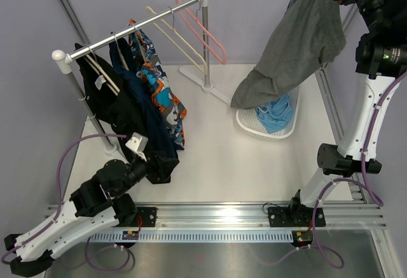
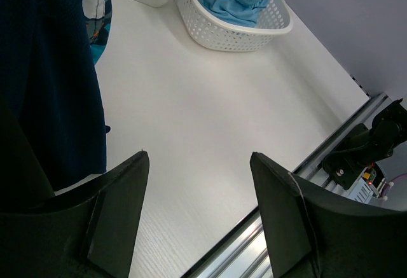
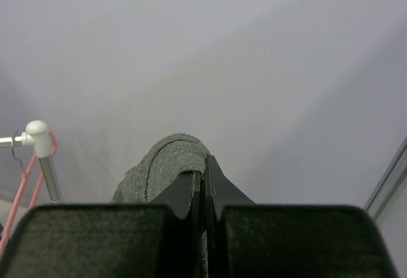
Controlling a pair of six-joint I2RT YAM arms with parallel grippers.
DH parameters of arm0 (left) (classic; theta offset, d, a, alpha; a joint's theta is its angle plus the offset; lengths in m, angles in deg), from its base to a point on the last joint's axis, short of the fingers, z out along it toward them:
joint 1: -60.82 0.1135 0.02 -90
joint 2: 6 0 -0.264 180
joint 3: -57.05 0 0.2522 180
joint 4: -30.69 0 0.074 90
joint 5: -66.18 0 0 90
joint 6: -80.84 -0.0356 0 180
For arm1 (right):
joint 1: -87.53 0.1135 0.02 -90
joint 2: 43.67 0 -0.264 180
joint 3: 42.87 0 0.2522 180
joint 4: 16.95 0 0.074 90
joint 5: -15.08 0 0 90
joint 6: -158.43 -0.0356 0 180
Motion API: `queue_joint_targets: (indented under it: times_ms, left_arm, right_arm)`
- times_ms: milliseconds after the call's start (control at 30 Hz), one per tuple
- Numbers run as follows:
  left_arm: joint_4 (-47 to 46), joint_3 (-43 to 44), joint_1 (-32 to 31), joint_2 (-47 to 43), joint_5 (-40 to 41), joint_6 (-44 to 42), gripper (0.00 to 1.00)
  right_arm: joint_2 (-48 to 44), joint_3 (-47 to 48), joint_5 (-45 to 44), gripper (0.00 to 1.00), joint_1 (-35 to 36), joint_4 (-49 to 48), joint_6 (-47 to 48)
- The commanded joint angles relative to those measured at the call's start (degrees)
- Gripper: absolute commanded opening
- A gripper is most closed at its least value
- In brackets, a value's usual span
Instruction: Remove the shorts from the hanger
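Holding the grey shorts (image 1: 296,42) high above the table (image 1: 216,163), our right claw (image 3: 205,163) is pressed together on a fold of the cloth. The hem dangles just over the white basket (image 1: 251,125), where the light blue shorts (image 1: 276,116) already lie. We judge the risk to be a bad drop: the hem hangs toward the basket's left rim, so releasing from this height could leave the cloth draped over the edge or on the table. Our left claw (image 2: 198,157) is spread and holds nothing, low beside the dark clothes (image 1: 127,109) on the rack (image 1: 140,27). A patterned garment (image 1: 162,87) and empty hangers (image 1: 203,30) hang there too. The rack's foot near the basket could snag a swinging hem.
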Motion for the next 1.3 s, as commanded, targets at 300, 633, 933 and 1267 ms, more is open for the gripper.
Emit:
queue_joint_targets:
  times_ms: [300, 633, 933, 1267]
  left_arm:
    - [-4.2, 1.2, -0.2, 0.6, -0.1, -0.5, 0.70]
    - [-5.4, 1.0, -0.2, 2.0, -0.4, -1.4, 0.70]
    - [-5.5, 0.6, -0.2, 1.9, -0.3, -1.4, 0.70]
    - [-5.3, -0.3, -0.2, -0.3, -0.3, -0.6, 0.70]
  right_arm:
    - [-1.9, -0.9, -0.4, 0.00, -3.4, -8.8, -5.7]
    - [-3.9, -15.7, 5.1, 0.00, 1.2, -2.4, -6.7]
    - [-2.0, -28.8, -5.4, 0.00, 8.1, 2.8, -12.4]
    - [-4.8, -61.8, -15.9, 0.00, 4.4, -3.2, -5.0]
